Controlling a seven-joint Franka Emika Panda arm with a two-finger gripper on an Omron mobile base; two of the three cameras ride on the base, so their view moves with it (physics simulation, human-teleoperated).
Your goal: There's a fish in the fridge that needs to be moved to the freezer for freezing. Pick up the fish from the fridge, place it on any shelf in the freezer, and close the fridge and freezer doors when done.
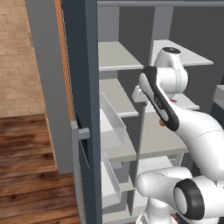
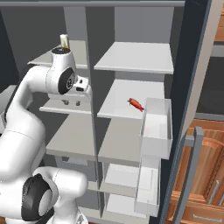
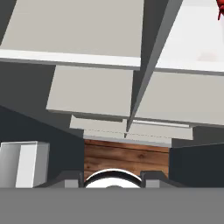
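The fish (image 2: 136, 104) is small and red and lies on a middle shelf (image 2: 127, 89) of the fridge, the right-hand compartment. It also shows as a red speck behind the arm (image 1: 174, 101) and at the top right corner of the hand view (image 3: 220, 11). My gripper (image 2: 71, 103) hangs pointing down in front of the freezer, the left compartment, just left of the centre divider (image 2: 89, 87). It is well left of the fish and about level with it. Its fingertips (image 3: 68, 178) stand apart with nothing between them. Both doors stand open: the freezer door (image 1: 83, 87) and the fridge door (image 2: 192, 87).
Clear bins line the inside of each door (image 1: 111, 127) (image 2: 155, 127). A small bottle (image 2: 64, 41) stands on the freezer's upper shelf (image 2: 48, 57). Wooden cabinets (image 2: 210, 175) lie right of the fridge door. Left of the freezer door are a brick wall (image 1: 17, 57) and plank floor (image 1: 26, 166).
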